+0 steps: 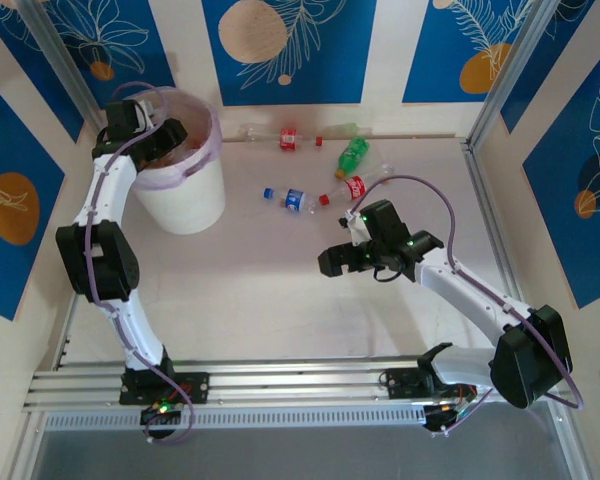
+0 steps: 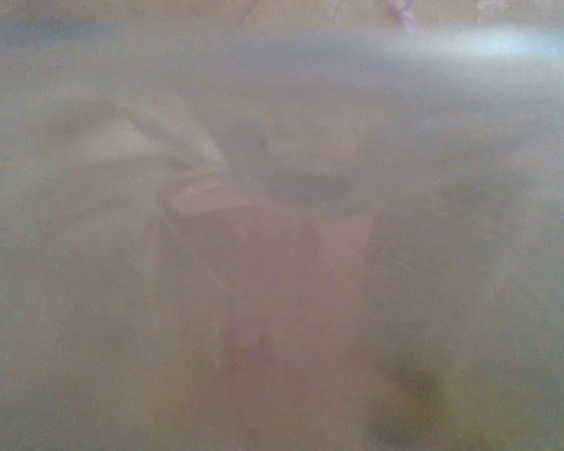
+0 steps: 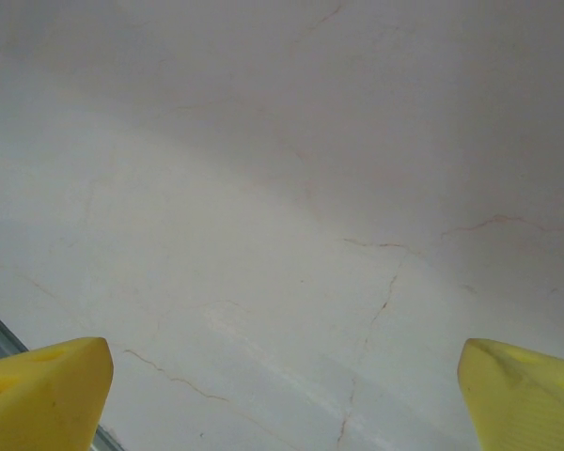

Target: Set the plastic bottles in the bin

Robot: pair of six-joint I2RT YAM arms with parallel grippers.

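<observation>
Counter (image 1: 270, 310) pale, hairline-cracked; bin (image 1: 185, 205) stands far left, left jaws at its mouth, their grip impossible to tell through the blur. Right jaws spread wide and empty over bare counter, yellow fingertips (image 3: 47, 395) well apart; plastic bottles (image 1: 295, 200) lie scattered far side, right of bin.

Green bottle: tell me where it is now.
In the top view, the green bottle lies far back on the table, right of the bin, just beyond a red-labelled bottle.
</observation>
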